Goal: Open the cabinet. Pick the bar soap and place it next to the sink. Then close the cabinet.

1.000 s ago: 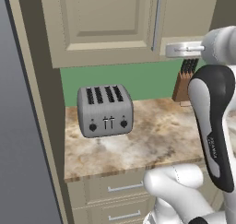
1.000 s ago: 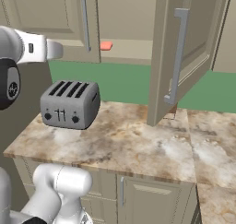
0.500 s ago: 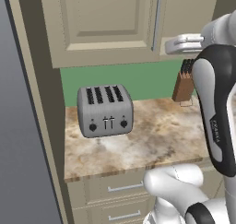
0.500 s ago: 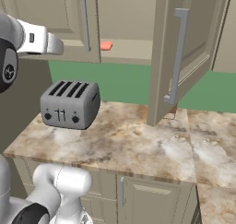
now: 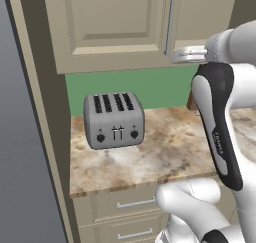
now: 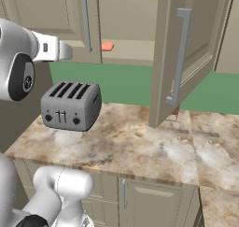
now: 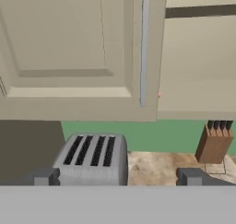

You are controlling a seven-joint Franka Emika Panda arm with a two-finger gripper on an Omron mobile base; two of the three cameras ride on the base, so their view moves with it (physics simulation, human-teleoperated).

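Already the cabinet (image 6: pixel 186 58) stood with its right door swung open, so the step in hand was the reach for the bar soap (image 6: pixel 107 46), a small pink block on the bottom shelf. The pincer (image 7: pixel 117 176) hung fully spread and empty, facing the closed left door (image 7: pixel 69 52), with the soap ahead, up and right of it, a toaster (image 7: pixel 92 156) just below. Next it probably needed to rise, shift right past that door's edge and close on the soap.

Closed cabinet (image 5: pixel 115 27) door with vertical silver handle (image 5: pixel 169 24), silver toaster (image 5: pixel 114 120) on marbled table (image 5: pixel 165 152), green backsplash (image 5: pixel 150 84) behind.
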